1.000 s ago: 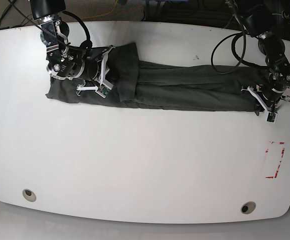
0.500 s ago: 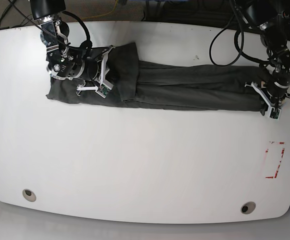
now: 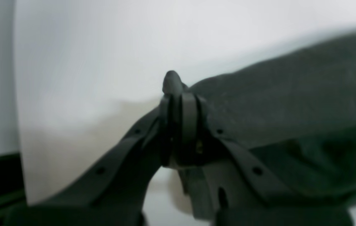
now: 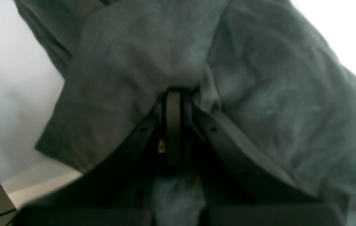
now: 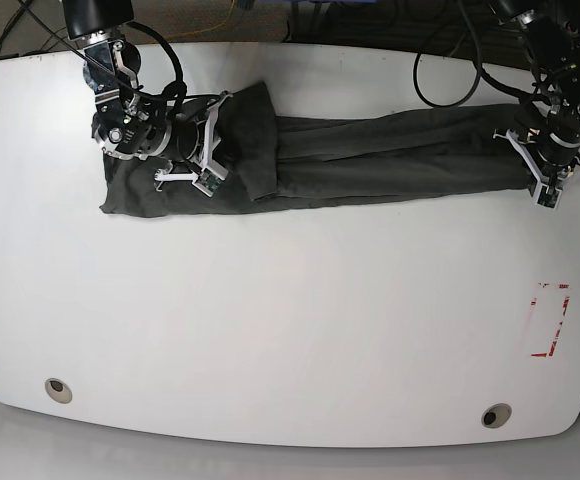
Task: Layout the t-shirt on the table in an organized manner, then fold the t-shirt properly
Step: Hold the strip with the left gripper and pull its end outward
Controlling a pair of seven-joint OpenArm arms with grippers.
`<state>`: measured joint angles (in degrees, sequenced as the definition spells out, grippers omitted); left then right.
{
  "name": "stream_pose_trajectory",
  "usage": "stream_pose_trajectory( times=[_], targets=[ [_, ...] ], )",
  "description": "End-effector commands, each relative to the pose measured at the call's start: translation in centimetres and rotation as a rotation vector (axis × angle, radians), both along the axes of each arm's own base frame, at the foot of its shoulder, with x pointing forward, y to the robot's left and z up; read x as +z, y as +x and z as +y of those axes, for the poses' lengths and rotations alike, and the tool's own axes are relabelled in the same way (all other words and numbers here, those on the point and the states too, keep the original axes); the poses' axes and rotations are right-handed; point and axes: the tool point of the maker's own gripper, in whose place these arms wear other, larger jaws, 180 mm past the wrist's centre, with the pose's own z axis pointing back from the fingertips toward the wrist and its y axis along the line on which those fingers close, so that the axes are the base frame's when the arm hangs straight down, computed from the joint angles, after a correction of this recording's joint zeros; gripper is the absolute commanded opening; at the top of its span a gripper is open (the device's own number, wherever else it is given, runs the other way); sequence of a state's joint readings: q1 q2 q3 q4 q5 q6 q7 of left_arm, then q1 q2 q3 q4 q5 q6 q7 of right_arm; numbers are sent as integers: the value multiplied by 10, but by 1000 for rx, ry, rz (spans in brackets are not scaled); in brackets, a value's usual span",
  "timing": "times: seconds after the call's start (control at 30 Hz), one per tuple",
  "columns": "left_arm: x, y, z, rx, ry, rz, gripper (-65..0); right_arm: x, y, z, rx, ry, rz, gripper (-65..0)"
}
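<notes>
The dark grey t-shirt (image 5: 390, 160) is held up, pulled out into a long narrow band above the far part of the white table (image 5: 290, 320), its right end angled toward the far edge. In the base view my right gripper (image 5: 213, 150) holds up the shirt's left portion, where a flap is folded over. The right wrist view shows that gripper (image 4: 173, 94) shut on a bunched fold of the t-shirt (image 4: 275, 94). My left gripper (image 5: 530, 165) holds the band's right end. Close up, it (image 3: 178, 94) is shut, with a tuft of the t-shirt (image 3: 291, 94) poking out between its tips.
A red tape rectangle (image 5: 549, 320) marks the table at the right. Two round grommets (image 5: 58, 388) (image 5: 496, 414) sit near the front edge. Cables (image 5: 450, 60) hang over the far edge behind the arms.
My left gripper has carried the shirt's right end toward the far edge, so the band now slants upward to the right and looks tauter. The right gripper has shifted only slightly.
</notes>
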<state>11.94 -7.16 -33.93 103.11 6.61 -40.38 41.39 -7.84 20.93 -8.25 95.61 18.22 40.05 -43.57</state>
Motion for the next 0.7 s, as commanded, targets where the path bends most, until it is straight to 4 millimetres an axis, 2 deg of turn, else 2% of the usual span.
stream_pose_trajectory(
  times=[0.0, 0.27, 0.5, 0.67],
  targets=[
    [10, 0, 6, -1, 27, -21, -623, 7, 10, -8, -33, -2, -28, -650],
    [6, -5, 6, -1, 27, -5, -623, 8, 12, -10, -51, 2, -29, -650],
    [-8, -24, 3, -10, 26, 52, -616, 7, 12, -10, -53, 2, -28, -650],
    [-19, -37, -4, -31, 17, 96, -548, 7, 12, -11, -52, 0, -28, -650]
  ],
)
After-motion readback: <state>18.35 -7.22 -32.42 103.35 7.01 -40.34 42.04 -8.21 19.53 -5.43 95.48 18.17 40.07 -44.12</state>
